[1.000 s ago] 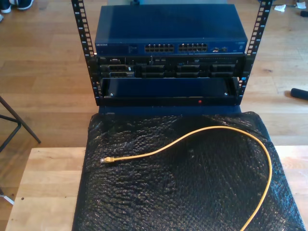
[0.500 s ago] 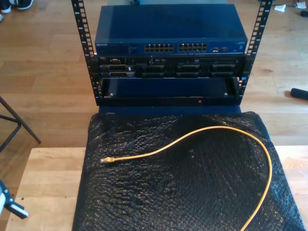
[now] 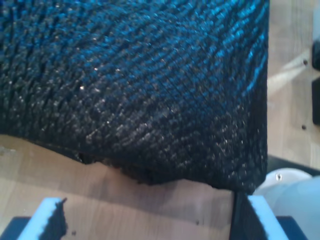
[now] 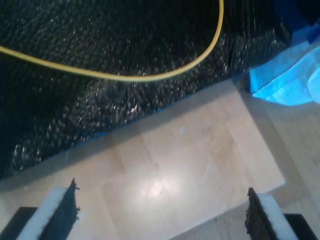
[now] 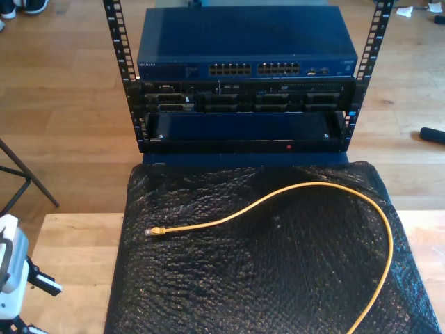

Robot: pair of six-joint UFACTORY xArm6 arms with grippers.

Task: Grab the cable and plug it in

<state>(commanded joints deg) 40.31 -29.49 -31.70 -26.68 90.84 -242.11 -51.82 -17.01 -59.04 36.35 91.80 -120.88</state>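
Since a moment ago, an arm (image 5: 12, 268) has risen further into the exterior view's lower left corner, white with a black bracket, while the cable (image 5: 157, 231) lies where it lay. That yellow cable rests on the black bubbly mat (image 5: 264, 278), its small clear plug (image 5: 151, 231) toward the exterior view's left, the cord curving up across the mat, bending round near the exterior view's right edge and running off the bottom. Neither gripper touches it. My first gripper (image 3: 150, 220) hangs over the bare wooden table (image 3: 150, 200) just beside the mat's (image 3: 140, 75) ragged edge, its two foam-padded fingers (image 3: 50, 217) spread wide with nothing between them. My second gripper (image 4: 160, 210) is likewise spread wide and empty above the pale table (image 4: 175, 165), with the mat (image 4: 75, 100) beyond it and a loop of the cable (image 4: 150, 77) lying on that mat, apart from the fingers (image 4: 62, 210). A crumpled blue sheet (image 4: 285, 80) lies off the table's corner in that view. Behind the mat in the exterior view stands a black rack (image 5: 128, 76) holding a blue network switch (image 5: 243, 42) with two rows of ports (image 5: 254, 69), above darker units.
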